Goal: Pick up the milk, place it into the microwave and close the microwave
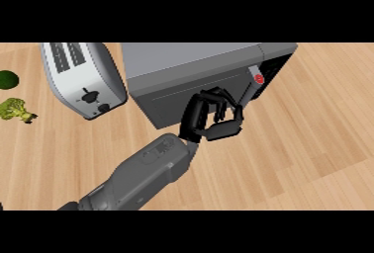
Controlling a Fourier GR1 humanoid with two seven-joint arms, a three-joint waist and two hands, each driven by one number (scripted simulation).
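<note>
Now only one hand (213, 116) shows, at the front of the microwave (194, 74). Its forearm comes in from the lower left of the view, so which arm it is cannot be told for certain from this angle; judged the left one, reaching in from its own side. Fingers are curled, thumb tucked under, against the door (175, 99) face. No object is seen inside the curl (it could hide something, but nothing shows).

Milk: not visible anywhere. Door looks shut or nearly so, flush with the microwave's body, so the milk is presumably inside. A judgement, not an observation.

Placement of the hand makes sense as a push: knuckles and fingertips bear on the door near its handle side, just left of the red button (257, 79) on the microwave's control strip.

Left of the microwave stands a toaster (84, 79); further left, broccoli (15, 109) and a dark green round item (7, 79) on the table (306, 148), all well apart from the hand.

Other hand not seen.
</note>
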